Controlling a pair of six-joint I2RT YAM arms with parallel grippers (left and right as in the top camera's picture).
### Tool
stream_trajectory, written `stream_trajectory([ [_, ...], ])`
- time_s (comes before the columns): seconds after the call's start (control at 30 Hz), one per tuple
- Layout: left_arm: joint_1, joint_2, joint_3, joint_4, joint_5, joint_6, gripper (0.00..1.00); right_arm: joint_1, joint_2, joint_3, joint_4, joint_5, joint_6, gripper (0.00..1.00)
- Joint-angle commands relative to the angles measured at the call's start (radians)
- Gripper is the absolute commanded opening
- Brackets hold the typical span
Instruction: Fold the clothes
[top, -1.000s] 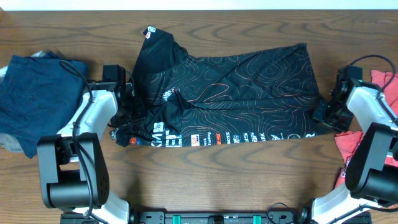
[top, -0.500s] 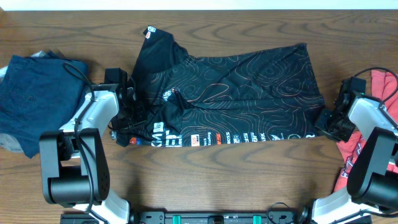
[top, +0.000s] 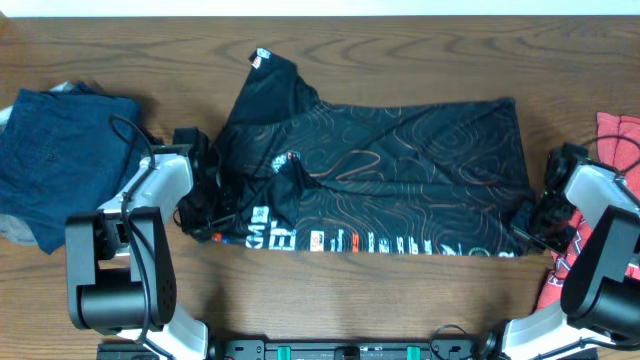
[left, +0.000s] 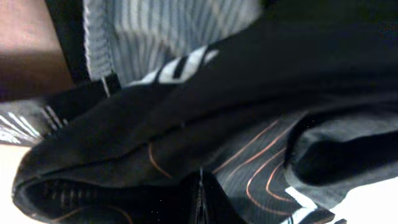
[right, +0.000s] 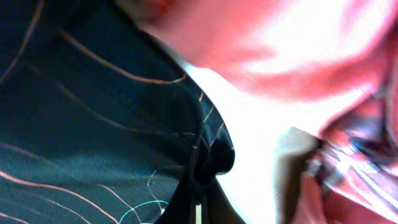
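The black sports shirt (top: 400, 160) with thin orange contour lines lies spread across the table, white lettering and small logos along its near hem. My left gripper (top: 203, 220) is shut on the shirt's near left corner; in the left wrist view black cloth (left: 186, 143) bunches against the closed jaws (left: 200, 208). My right gripper (top: 532, 230) is shut on the shirt's near right corner; the right wrist view shows a pinched fold of black fabric (right: 205, 155) between the closed fingers (right: 198, 208).
A plain navy blue garment (top: 55, 150) lies at the far left. A red T-shirt (top: 612, 150) lies at the right edge behind my right arm; it also shows in the right wrist view (right: 298, 56).
Both grippers have pulled the shirt's near edge toward the front of the table and a little to the right. The whole shirt has shifted with them.
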Motion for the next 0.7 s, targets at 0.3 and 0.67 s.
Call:
stream_trajectory([
  [0.3, -0.001, -0.062, -0.037, -0.121, -0.017, -0.068, 0.06, -0.032, -0.077, 0.037, -0.001, 0.036, 0.016, 0.07],
  [0.67, -0.002, -0.322, 0.068, 0.019, -0.008, -0.065, 0.84, -0.03, -0.209, 0.129, -0.001, -0.305, -0.157, 0.38],
])
